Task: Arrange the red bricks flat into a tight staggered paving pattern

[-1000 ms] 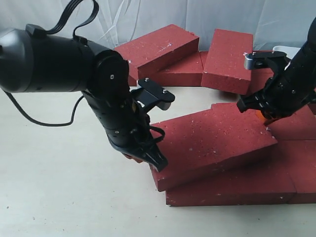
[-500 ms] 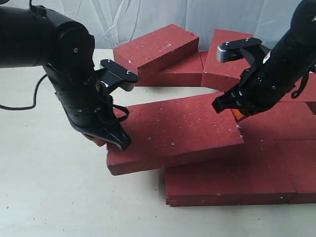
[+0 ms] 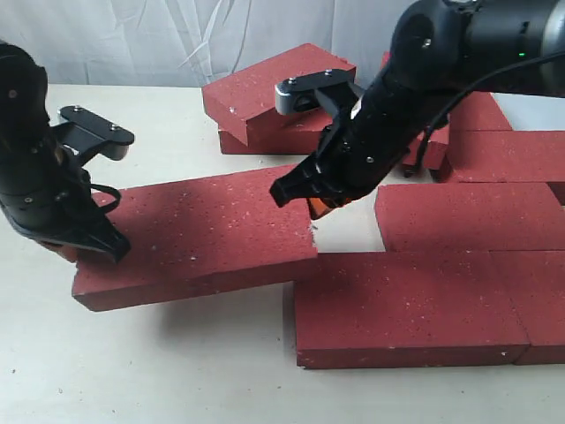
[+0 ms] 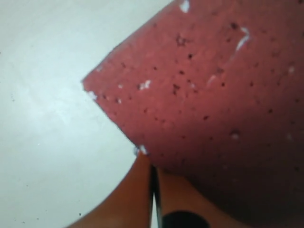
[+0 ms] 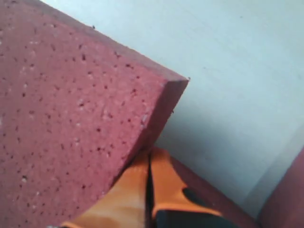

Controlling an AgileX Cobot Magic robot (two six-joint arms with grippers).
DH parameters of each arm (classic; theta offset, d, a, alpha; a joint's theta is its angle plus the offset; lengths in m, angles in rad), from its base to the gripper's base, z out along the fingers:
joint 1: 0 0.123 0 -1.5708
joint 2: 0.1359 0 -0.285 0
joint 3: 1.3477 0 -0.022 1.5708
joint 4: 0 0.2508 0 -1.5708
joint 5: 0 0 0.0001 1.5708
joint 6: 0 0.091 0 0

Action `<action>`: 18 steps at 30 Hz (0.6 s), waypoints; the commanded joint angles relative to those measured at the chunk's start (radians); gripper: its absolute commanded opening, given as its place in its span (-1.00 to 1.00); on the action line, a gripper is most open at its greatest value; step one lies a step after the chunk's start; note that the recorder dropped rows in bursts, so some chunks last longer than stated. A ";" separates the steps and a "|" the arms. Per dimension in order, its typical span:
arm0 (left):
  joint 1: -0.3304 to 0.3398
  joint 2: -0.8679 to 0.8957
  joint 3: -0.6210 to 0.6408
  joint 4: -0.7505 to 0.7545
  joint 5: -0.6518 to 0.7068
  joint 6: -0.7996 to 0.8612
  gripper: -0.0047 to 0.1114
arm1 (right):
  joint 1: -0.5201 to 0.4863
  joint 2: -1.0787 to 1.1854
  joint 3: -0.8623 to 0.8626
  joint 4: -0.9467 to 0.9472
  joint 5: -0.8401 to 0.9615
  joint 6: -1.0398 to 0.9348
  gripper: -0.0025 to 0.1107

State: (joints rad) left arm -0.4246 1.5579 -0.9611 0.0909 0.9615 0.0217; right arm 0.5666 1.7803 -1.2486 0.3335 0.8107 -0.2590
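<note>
Pale tabletop (image 3: 132, 371), creased white sheet (image 3: 177, 35) behind. One red brick (image 3: 194, 234) sits at the near left with shadow under its near edge. Left end effector (image 3: 88, 250) is at the brick's left end, orange fingers (image 4: 137, 199) pressed together. Right end effector (image 3: 311, 201) is at its far right corner, fingers likewise together. Laid bricks (image 3: 406, 309) near right; stacked bricks (image 3: 282, 88) far centre. Brick underside hidden.

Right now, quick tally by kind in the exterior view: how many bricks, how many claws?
red bricks: 8 told apart (the back row is partly hidden, so there may be more)
claws: 2, the left claw and the right claw
Total: 10
</note>
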 commanded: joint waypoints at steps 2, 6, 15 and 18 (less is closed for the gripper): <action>0.069 -0.011 0.001 -0.079 -0.151 -0.002 -0.92 | 0.067 0.110 -0.107 0.118 -0.036 0.007 -0.97; 0.136 -0.009 0.001 -0.083 -0.190 -0.002 -0.92 | 0.075 0.177 -0.143 0.137 -0.064 0.009 -0.97; 0.193 0.040 0.001 -0.119 -0.271 -0.002 -0.92 | 0.075 0.246 -0.147 0.143 -0.186 0.009 -0.97; 0.193 0.107 0.001 -0.119 -0.287 -0.002 -0.92 | 0.075 0.262 -0.147 0.143 -0.236 0.009 -0.97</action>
State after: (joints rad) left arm -0.2186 1.6088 -0.9539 0.0808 0.7437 0.0198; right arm 0.6188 2.0375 -1.3759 0.3805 0.6710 -0.2453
